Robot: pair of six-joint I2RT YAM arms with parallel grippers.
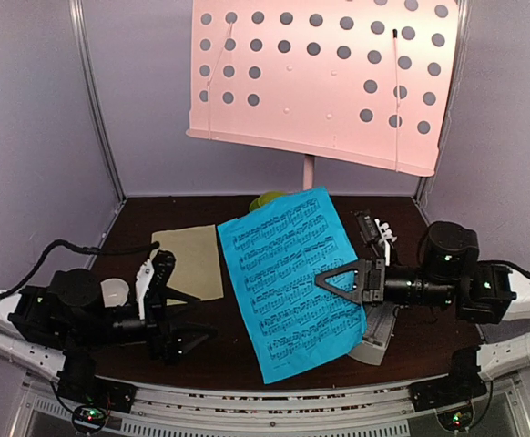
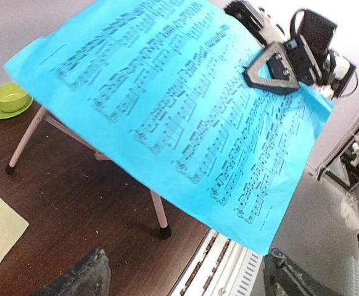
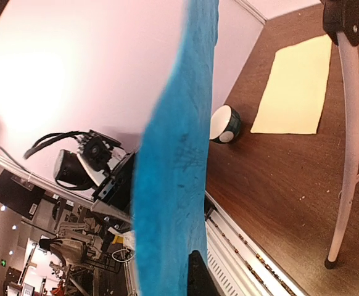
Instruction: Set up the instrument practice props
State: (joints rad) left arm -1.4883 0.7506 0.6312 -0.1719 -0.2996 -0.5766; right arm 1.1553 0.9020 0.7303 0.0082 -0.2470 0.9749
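Note:
The pink music stand's perforated desk (image 1: 320, 82) stands at the back, its legs on the table (image 2: 158, 213) (image 3: 346, 154). My right gripper (image 1: 342, 278) is shut on the right edge of the blue music sheet (image 1: 288, 282) and holds it tilted above the table. The sheet fills the left wrist view (image 2: 185, 105) and shows edge-on in the right wrist view (image 3: 173, 185). The pale-yellow sheet (image 1: 190, 264) lies flat at the left. My left gripper (image 1: 192, 316) is open and empty, raised, beside the blue sheet. A pale wedge, perhaps the metronome (image 1: 379, 332), lies under the right arm.
A green cup and saucer (image 1: 267, 200) sit behind the blue sheet near the stand pole, also in the left wrist view (image 2: 10, 97). A small white-and-black bowl (image 1: 115, 293) sits by the left arm. The table's metal front rail (image 1: 265, 401) is close below.

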